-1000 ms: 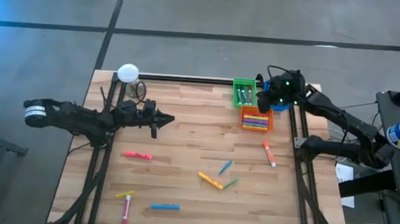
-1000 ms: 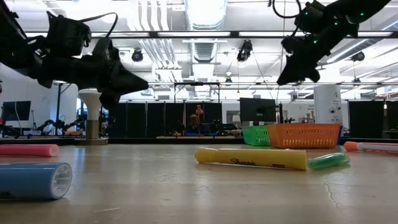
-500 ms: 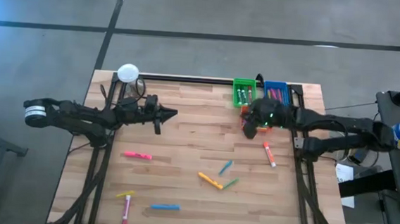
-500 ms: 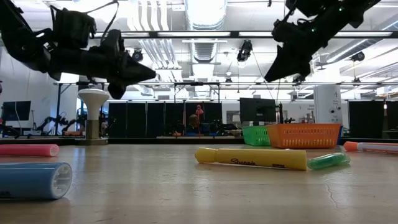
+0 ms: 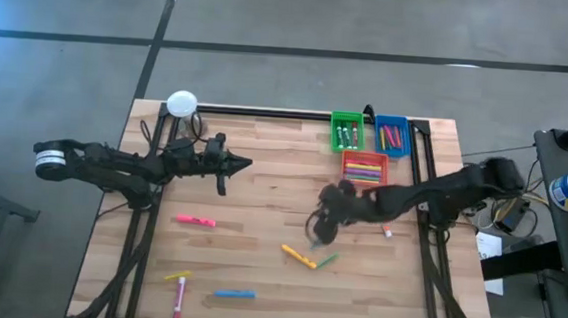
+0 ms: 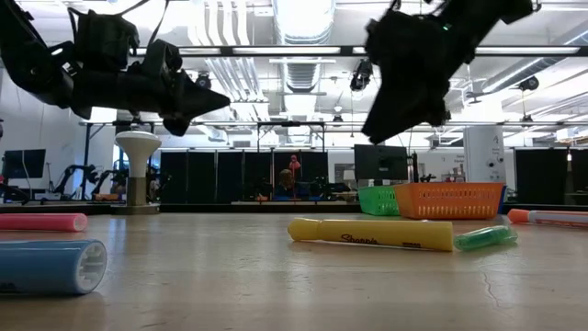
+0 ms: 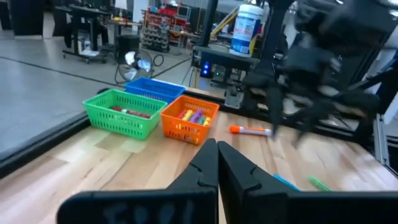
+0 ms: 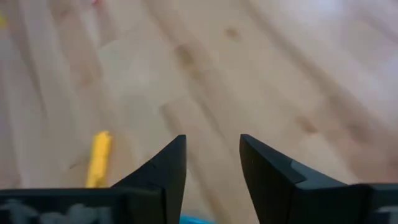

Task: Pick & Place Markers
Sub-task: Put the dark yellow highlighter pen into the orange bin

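Markers lay scattered across the wooden tabletop (image 5: 262,193), the blue marker (image 5: 320,237) near its centre under the empty, part-open right gripper (image 5: 317,225), which risked nudging the adjacent yellow-orange marker (image 5: 298,255); left gripper (image 5: 247,162) waited closed.

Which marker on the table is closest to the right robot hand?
The small blue marker in the middle: the right gripper, jaws open, hangs right above it. The orange-yellow marker and green marker lie farther off.
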